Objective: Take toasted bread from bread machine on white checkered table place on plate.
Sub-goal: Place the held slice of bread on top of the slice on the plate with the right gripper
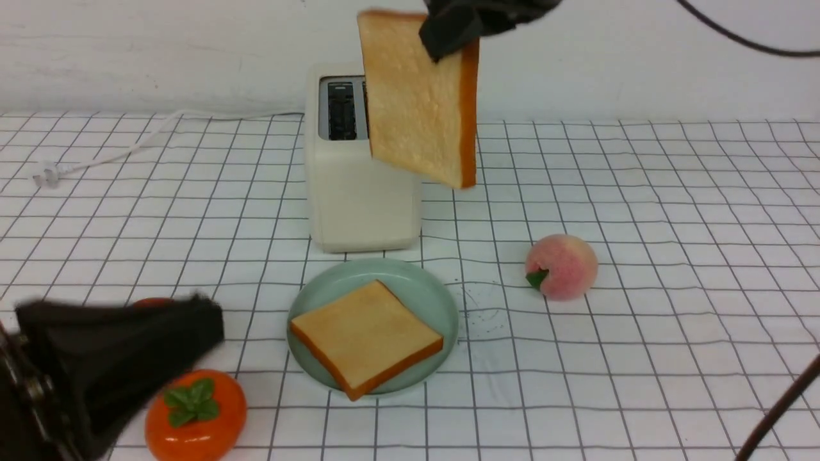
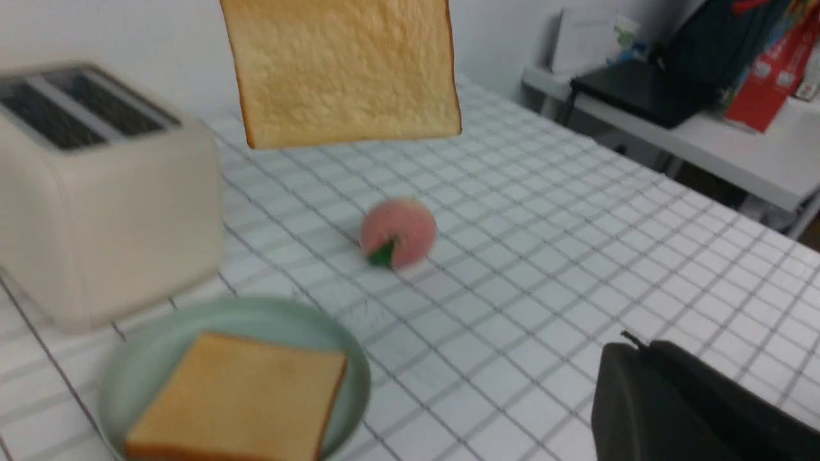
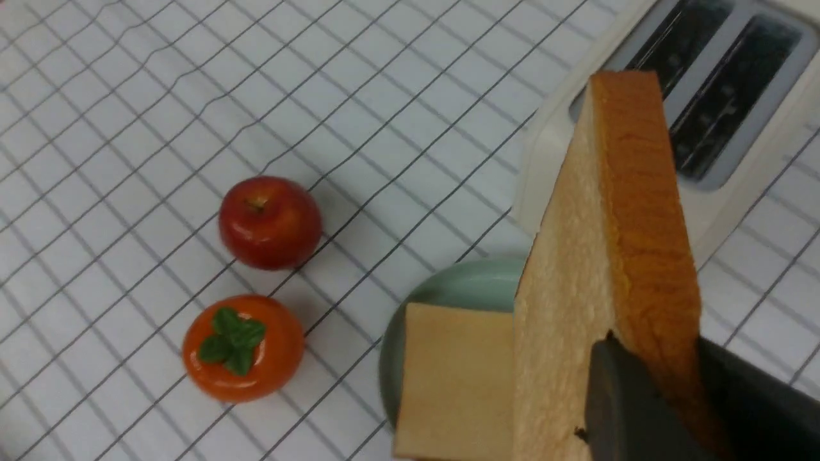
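The right gripper (image 1: 448, 38) is high above the far middle of the tabletop (image 1: 640, 192). Its jaws are narrowed onto the top corner of a slice (image 1: 416, 109) and pinch it across its thickness. The slice hangs on edge, tilted, clear of everything below. Its tan face is turned toward the near edge and its orange-brown crust toward the right edge. From the front it covers the right part of the toaster (image 1: 359, 198), and its lower corner hangs past the toaster's right side.

The toaster stands upright toward the far edge, near the middle. Its cord (image 1: 128, 147) trails off toward the far left corner.

Just in front of the toaster lies the plate (image 1: 410, 275), close to it. A second slice (image 1: 365, 336) lies flat on it, turned cornerwise, with one corner out over the rim nearest the near edge.

A peach (image 1: 564, 266) sits right of the plate, apart from it. A persimmon (image 1: 195, 416) sits at the near edge, left of the plate, with an apple (image 3: 269, 221) just behind it.

The left gripper (image 1: 205, 326) is well above the near left corner. Its jaws are closed together on nothing, and it partly hides the apple from the front.
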{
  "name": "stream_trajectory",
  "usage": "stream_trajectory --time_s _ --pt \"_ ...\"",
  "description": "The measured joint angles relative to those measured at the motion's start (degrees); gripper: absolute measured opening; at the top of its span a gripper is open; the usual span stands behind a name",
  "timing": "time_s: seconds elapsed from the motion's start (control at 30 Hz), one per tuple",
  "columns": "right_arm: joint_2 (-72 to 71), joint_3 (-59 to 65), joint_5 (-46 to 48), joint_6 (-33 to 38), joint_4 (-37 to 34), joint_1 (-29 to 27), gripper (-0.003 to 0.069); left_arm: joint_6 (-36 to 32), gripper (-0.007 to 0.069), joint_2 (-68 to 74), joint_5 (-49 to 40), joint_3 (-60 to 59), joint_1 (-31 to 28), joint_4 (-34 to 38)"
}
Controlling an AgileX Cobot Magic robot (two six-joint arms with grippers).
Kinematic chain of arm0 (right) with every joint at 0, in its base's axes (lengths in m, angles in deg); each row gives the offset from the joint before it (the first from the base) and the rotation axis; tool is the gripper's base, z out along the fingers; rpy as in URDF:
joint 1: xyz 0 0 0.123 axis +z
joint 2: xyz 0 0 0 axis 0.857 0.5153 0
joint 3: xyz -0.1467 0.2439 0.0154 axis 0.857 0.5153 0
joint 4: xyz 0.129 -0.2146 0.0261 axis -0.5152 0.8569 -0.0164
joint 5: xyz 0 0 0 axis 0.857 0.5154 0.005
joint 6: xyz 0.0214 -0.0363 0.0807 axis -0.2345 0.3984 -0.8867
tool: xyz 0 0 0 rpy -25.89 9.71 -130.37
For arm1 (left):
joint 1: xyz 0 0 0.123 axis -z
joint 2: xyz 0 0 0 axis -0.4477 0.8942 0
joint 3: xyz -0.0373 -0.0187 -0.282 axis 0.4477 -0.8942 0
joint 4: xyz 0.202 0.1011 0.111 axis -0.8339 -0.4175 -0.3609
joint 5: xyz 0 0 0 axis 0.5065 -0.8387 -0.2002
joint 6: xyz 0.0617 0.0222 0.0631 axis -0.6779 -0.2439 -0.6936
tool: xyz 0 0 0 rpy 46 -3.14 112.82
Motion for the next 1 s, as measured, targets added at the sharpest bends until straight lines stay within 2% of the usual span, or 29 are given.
stream_trajectory --time_s 0.1,0.13,0.17,0.3,0.4,0.6,0.7,0.8,0.83,0.93,1.0 --pt "-0.3 9.9 -0.2 3.3 -7.4 -0.2 0.0095 10.5 -0.0013 0.0 -2.1 -1.9 0.0 -8.9" --pt "-0.2 11.3 -0.3 3.6 -8.0 -0.2 0.0095 10.5 -0.0013 0.0 -2.2 -2.0 0.0 -9.6" --pt "0.4 17.0 -1.3 6.0 -12.4 0.0 0.0095 16.8 -0.0013 0.0 -2.6 -2.3 0.0 -14.5" --pt "1.8 26.8 -9.1 12.1 -21.6 0.0 0.0095 29.9 -0.0013 0.0 -2.9 -2.4 0.0 -26.5" --pt "2.9 30.6 -15.5 15.2 -26.3 -0.5 0.0095 36.2 -0.0013 0.0 -3.3 -2.4 0.0 -31.9" --pt "7.8 31.5 -21.2 14.5 -28.4 -2.1 0.0098 39.5 -0.0013 0.0 -3.5 -2.4 0.0 -34.5" --pt "10.4 31.7 -22.4 14.3 -28.6 -3.2 0.0153 39.5 -0.0013 0.0 -3.6 -2.4 0.0 -34.6" --pt "11.1 31.8 -23.5 14.3 -28.4 -5.1 0.0272 39.5 -0.0013 0.0 -3.6 -2.4 0.0 -34.6" --pt "11.1 31.8 -23.5 14.3 -28.4 -5.3 0.0281 39.5 -0.0013 0.0 -3.6 -2.4 0.0 -34.6" --pt "10.7 31.0 -22.9 14.2 -26.9 -8.1 0.0449 39.5 -0.0013 0.0 -3.3 -2.4 0.0 -34.6" --pt "9.6 29.8 -20.4 12.8 -25.1 -10.0 0.0503 39.5 -0.0013 0.0 -2.9 -2.4 0.0 -34.6"
